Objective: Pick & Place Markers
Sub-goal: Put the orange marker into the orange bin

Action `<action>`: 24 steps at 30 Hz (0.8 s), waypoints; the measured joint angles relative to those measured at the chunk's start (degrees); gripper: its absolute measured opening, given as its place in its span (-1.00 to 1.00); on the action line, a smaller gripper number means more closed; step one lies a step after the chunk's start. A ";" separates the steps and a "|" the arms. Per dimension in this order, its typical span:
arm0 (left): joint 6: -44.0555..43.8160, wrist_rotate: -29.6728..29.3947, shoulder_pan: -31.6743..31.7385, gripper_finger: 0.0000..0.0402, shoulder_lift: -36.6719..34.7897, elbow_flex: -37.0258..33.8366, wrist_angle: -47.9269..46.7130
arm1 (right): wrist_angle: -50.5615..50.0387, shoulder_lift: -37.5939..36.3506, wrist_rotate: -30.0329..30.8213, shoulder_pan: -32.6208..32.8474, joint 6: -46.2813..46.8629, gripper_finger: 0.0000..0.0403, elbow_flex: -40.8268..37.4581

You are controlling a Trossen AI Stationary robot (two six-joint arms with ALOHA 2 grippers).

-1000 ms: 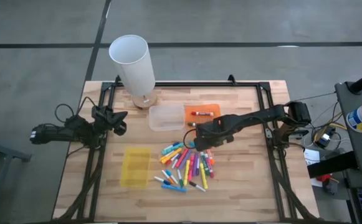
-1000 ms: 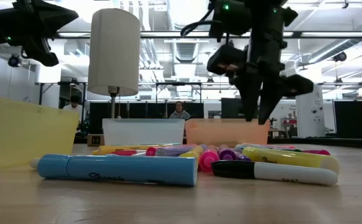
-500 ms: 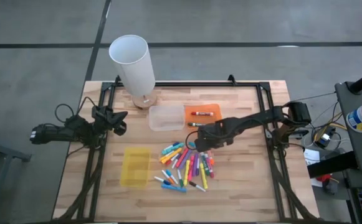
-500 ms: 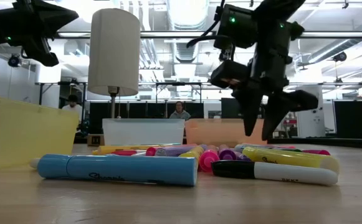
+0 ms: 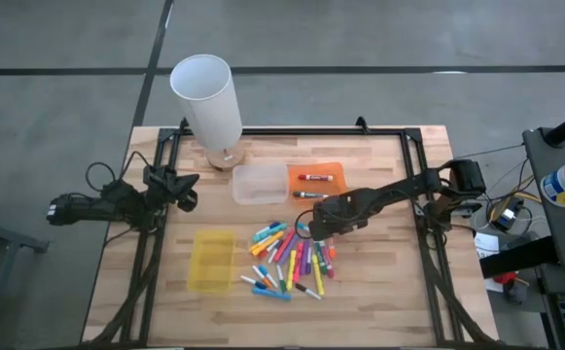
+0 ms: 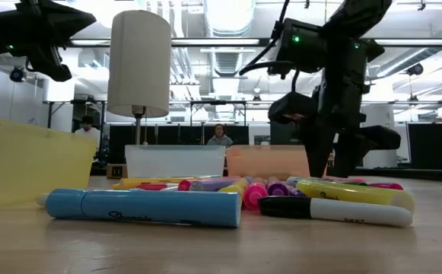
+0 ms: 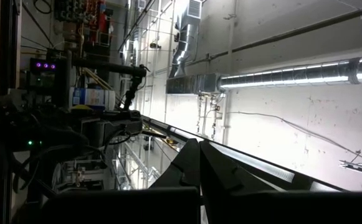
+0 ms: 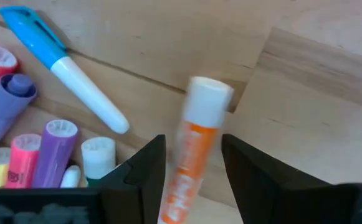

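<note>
Several markers in mixed colours lie in a loose pile on the wooden table, near its middle. My right gripper hangs open over the pile's far right edge, pointing steeply down. In the right wrist view its two fingers stand on either side of an orange marker with a white cap that lies on the wood; no touch shows. In the low view the right gripper has its tips just above the markers. My left gripper waits shut at the table's left edge, with the left gripper aimed into the room.
An orange tray at the back holds a red marker, and a dark marker lies at its near edge. A clear tray stands beside it and a yellow tray at the near left. A tall white cylinder rises at the far left.
My right gripper has come down and a little toward the table's near edge, onto the far right edge of the marker pile. Its fingers have spread wider. The markers have not moved.
</note>
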 joint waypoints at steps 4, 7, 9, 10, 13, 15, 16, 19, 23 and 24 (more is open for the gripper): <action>-0.01 -0.01 -0.02 -1.00 -0.01 0.00 0.03 | -0.47 0.71 0.13 1.10 -1.36 -0.28 -0.04; 0.00 -0.02 -0.02 -1.00 -0.02 0.00 0.15 | -0.87 1.22 0.04 1.51 -1.22 -0.35 0.04; 0.00 -0.02 -0.02 -1.00 0.01 0.00 0.15 | -1.07 1.25 0.04 1.59 -1.12 -0.42 0.07; 0.00 -0.02 -0.02 -1.00 -0.01 0.00 0.15 | -1.11 1.25 -0.02 1.59 -1.34 -0.47 0.14; 0.00 -0.02 -0.02 -1.00 0.01 0.00 0.13 | -1.40 1.27 -0.20 1.59 -1.93 -0.62 0.29; 0.00 -0.04 -0.02 -1.00 0.01 0.00 0.09 | -1.52 1.29 -0.41 1.59 -2.30 -0.69 0.44; 0.00 -0.30 -0.02 -1.00 0.00 0.00 0.09 | -1.54 1.32 -0.62 1.59 -2.66 -0.72 0.53; 0.00 -0.42 -0.07 -1.00 -0.02 0.00 -0.04 | -1.77 1.38 -1.02 1.61 -3.40 -0.73 0.92; 0.00 -0.39 -0.07 -1.00 0.00 0.00 -0.12 | -5.50 1.63 -2.00 1.70 -5.70 -0.72 2.97; 0.00 -0.39 -0.07 -1.00 0.01 0.00 -0.13 | -7.48 1.66 -2.72 1.81 -6.80 -0.71 3.77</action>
